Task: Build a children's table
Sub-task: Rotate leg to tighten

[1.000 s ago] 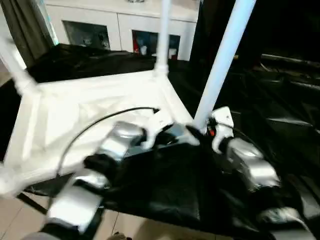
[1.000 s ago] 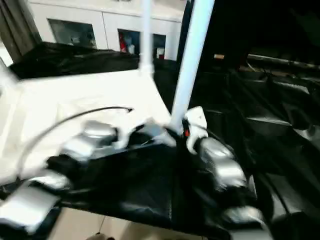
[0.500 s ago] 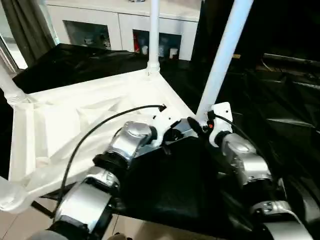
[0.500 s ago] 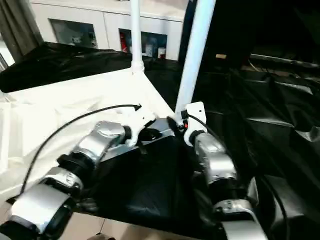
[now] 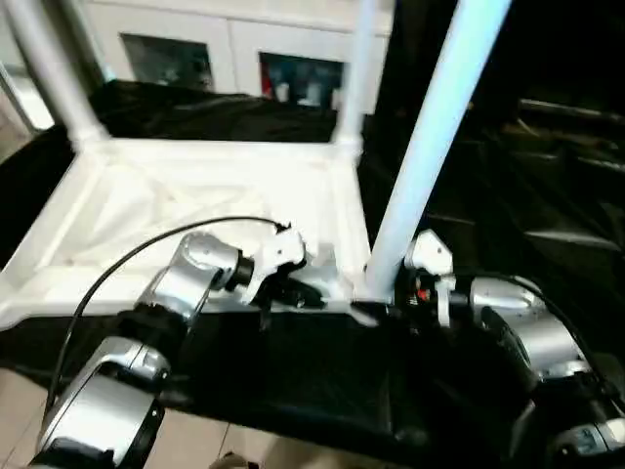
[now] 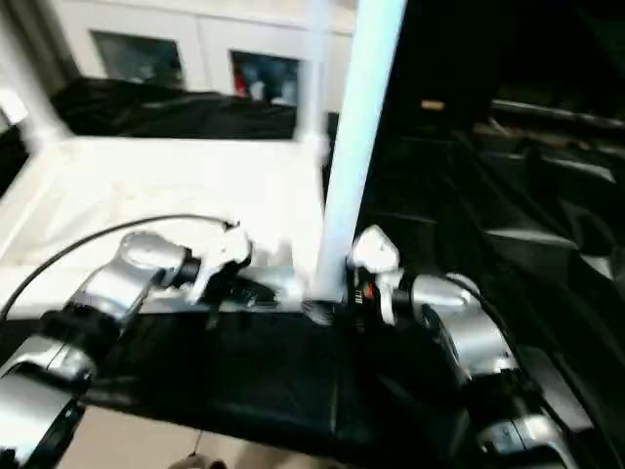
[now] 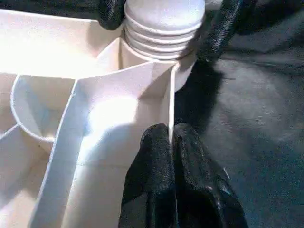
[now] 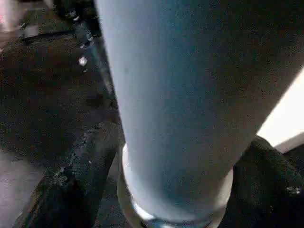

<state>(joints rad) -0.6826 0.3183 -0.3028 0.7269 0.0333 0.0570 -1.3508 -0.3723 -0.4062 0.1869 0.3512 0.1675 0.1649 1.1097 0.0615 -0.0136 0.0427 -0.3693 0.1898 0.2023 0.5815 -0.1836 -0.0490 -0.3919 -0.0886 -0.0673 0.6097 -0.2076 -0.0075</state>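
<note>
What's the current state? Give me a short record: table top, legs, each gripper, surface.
table top: white table top lies upside down, ribbed underside up
legs: three legs seen standing in corner sockets; near leg upright at the near right corner
left gripper: left gripper shut on the thin edge wall of the table top beside that corner
right gripper: right gripper straddles the base of the near leg, one finger on each side
surface: black cloth under the work

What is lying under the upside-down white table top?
The table top rests on a black sheet that spreads past its near and right edges. What the sheet covers is hidden. Beyond the sheet's near edge, pale floor shows.
</note>
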